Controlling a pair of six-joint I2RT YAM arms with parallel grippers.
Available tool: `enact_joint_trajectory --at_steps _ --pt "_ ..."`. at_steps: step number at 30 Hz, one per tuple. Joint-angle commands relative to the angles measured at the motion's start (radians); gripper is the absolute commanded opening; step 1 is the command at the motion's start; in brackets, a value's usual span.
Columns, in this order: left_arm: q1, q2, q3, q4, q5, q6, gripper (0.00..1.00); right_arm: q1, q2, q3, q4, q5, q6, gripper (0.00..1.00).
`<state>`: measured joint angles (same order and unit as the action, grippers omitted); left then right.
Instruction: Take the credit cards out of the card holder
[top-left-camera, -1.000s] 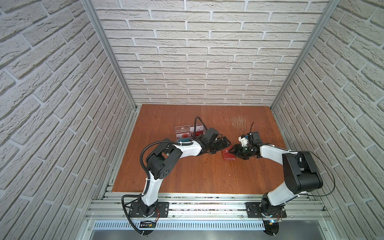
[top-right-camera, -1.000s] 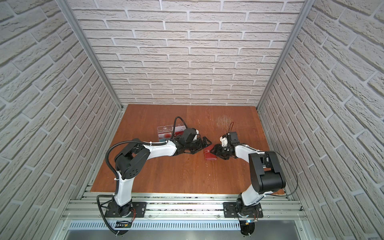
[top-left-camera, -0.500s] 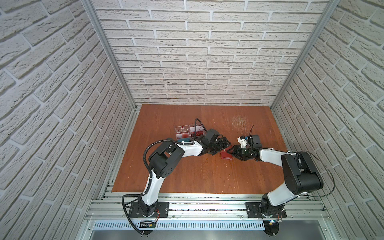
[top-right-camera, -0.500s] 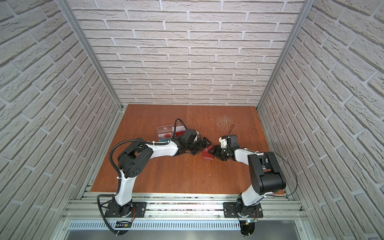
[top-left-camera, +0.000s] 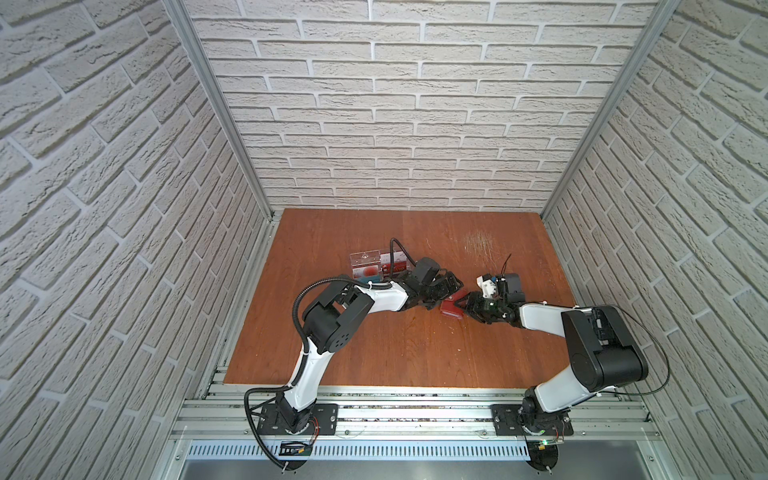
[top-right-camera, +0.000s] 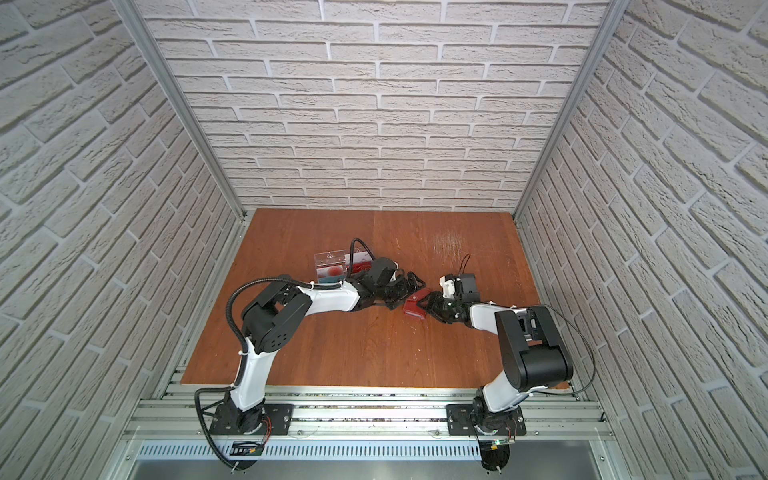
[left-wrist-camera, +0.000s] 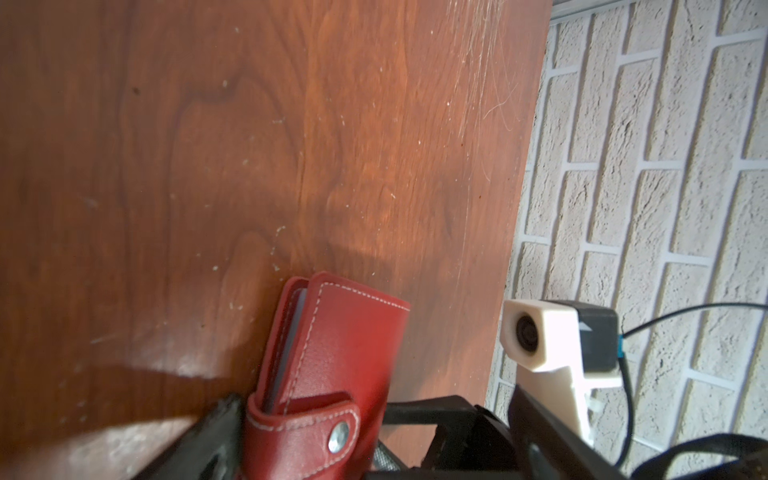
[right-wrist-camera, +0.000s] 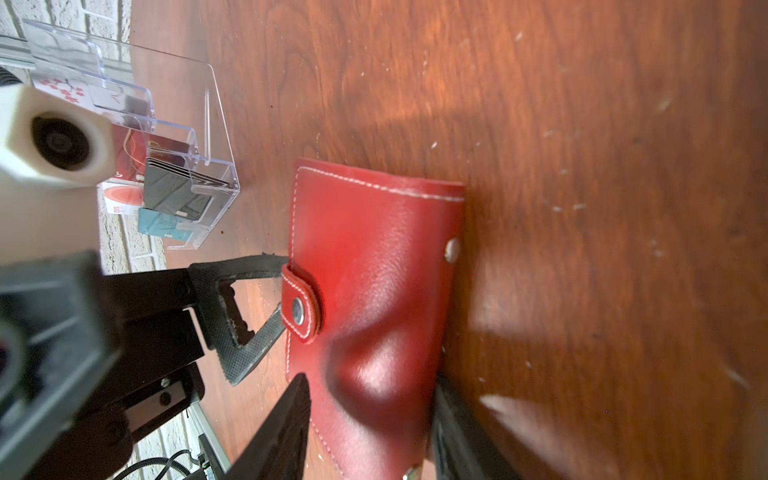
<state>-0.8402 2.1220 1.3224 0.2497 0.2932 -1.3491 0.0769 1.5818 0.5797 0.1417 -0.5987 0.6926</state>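
The red card holder (top-left-camera: 452, 308) (top-right-camera: 414, 308) lies near the middle of the table, its strap snapped shut (right-wrist-camera: 300, 309). My right gripper (right-wrist-camera: 370, 415) (top-left-camera: 466, 308) is shut on one end of it, a finger against each long edge, and the leather bulges between them. My left gripper (right-wrist-camera: 279, 291) (top-left-camera: 454, 291) stands open at one long side, one finger on either side of the strap tab. The credit cards are hidden inside. Only a thin grey edge of the sleeves (left-wrist-camera: 291, 345) shows in the left wrist view.
A clear acrylic tray (top-left-camera: 365, 266) (top-right-camera: 330, 264) (right-wrist-camera: 195, 166) stands behind the left arm and holds a dark grey card (right-wrist-camera: 174, 191), a teal one and red-printed ones. The back wall is beyond it. Brick walls close the table's sides.
The right gripper's jaws have narrowed onto the card holder. Gripper and holder have shifted slightly to the left. The left gripper has stayed open by the strap.
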Motion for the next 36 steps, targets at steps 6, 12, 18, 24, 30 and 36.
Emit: enact_joint_trajectory --at_steps 6,12,18,24,30,36 --pt "-0.012 0.033 0.011 0.025 -0.005 -0.027 0.98 0.012 -0.022 -0.008 0.112 -0.035 0.047 0.41" --pt "0.003 0.023 -0.003 0.037 -0.002 -0.032 0.98 0.012 -0.058 0.011 0.049 -0.029 0.009 0.29" --pt "0.027 -0.003 -0.018 0.044 0.007 -0.032 0.98 0.012 -0.082 0.036 -0.025 -0.018 -0.032 0.12" --pt "0.053 -0.055 -0.010 -0.017 0.019 0.010 0.98 0.012 -0.159 0.078 -0.185 0.035 -0.105 0.06" --pt "0.057 -0.065 0.007 -0.056 0.043 0.026 0.97 0.012 -0.207 0.131 -0.301 0.083 -0.163 0.06" --pt "0.035 -0.067 0.050 -0.105 0.079 0.076 0.89 0.012 -0.207 0.160 -0.364 0.122 -0.204 0.06"
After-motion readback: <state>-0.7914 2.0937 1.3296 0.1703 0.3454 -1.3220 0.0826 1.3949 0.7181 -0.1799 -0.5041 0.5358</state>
